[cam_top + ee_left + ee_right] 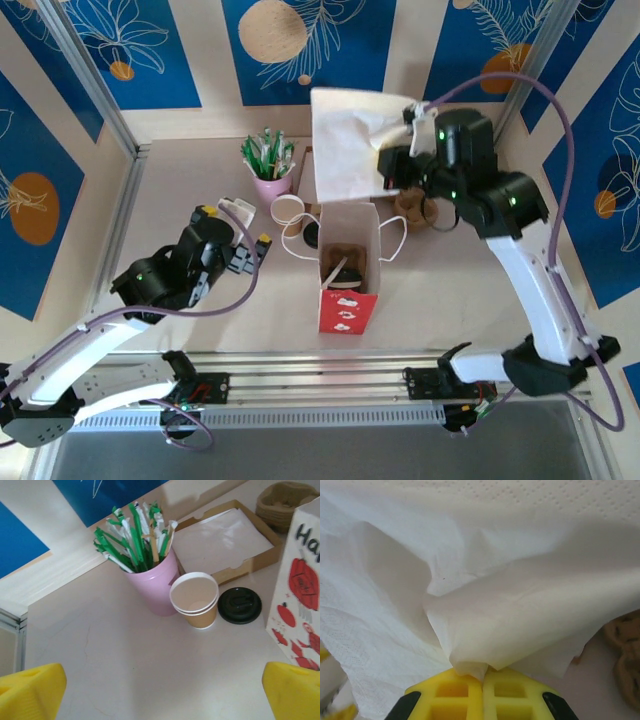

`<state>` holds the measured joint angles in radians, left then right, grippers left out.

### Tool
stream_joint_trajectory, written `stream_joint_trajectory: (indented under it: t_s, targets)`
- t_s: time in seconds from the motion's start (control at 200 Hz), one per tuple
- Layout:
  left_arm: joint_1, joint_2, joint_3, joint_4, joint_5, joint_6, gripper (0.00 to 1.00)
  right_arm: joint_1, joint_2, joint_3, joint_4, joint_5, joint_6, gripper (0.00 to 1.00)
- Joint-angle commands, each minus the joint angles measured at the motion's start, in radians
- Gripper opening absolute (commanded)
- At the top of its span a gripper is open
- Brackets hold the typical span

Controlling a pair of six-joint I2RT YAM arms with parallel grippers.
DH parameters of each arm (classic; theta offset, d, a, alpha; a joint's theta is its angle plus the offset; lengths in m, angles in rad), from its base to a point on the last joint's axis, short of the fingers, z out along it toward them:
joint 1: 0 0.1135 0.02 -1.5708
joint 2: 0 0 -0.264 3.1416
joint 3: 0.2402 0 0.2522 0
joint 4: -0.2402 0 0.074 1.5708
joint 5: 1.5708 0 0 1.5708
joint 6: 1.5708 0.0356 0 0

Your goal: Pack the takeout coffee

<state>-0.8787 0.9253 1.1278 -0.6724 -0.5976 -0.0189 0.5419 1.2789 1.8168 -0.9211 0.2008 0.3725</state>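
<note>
**Already in the bag: the coffee cup**

Down inside the open paper bag point(349, 310) sits the takeout coffee point(345, 279). From above I can see its round black top, but not much more of it. The bag stands up in the middle of the desk point(125, 670).

Just beside the bag, a loose black lid point(240, 605) lies flat on the desk. Next to the lid stands an open tan cup point(195, 600) with no lid on it. A pink cup point(152, 587) full of green and white sticks is right beside that one. Behind them is a flat brown box point(250, 565) with white paper in it.

The right gripper point(483, 672) is pinched tight on a big white napkin point(510, 605). It holds the napkin up in the air, behind the bag.

The left gripper point(160, 695) is wide apart and holds nothing. It hangs over the desk, to the left of the bag, and faces the cups.
</note>
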Motion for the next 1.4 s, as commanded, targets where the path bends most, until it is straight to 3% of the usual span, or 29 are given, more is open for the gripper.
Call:
stream_joint_trajectory:
  t_s: [0.0,0.18,0.29,0.48,1.095,1.391]
  targets:
    - [0.051,-0.027,-0.039,0.084,0.044,0.011,1.00,0.079,-0.068,-0.130,-0.016,0.092,0.028,0.00]
    - [0.121,-0.049,-0.110,0.130,0.118,-0.011,1.00,0.218,-0.107,-0.249,-0.076,0.195,0.083,0.00]
    - [0.139,-0.064,-0.145,0.144,0.129,-0.015,1.00,0.310,-0.079,-0.256,-0.138,0.325,0.097,0.00]
    - [0.142,-0.086,-0.190,0.151,0.131,-0.015,1.00,0.362,-0.029,-0.268,-0.234,0.418,0.122,0.00]
    - [0.145,-0.061,-0.223,0.158,0.148,-0.007,1.00,0.401,0.119,-0.263,-0.339,0.395,0.132,0.02]
    - [0.147,-0.048,-0.223,0.157,0.157,-0.004,1.00,0.417,0.125,-0.184,-0.371,0.344,0.123,0.23]
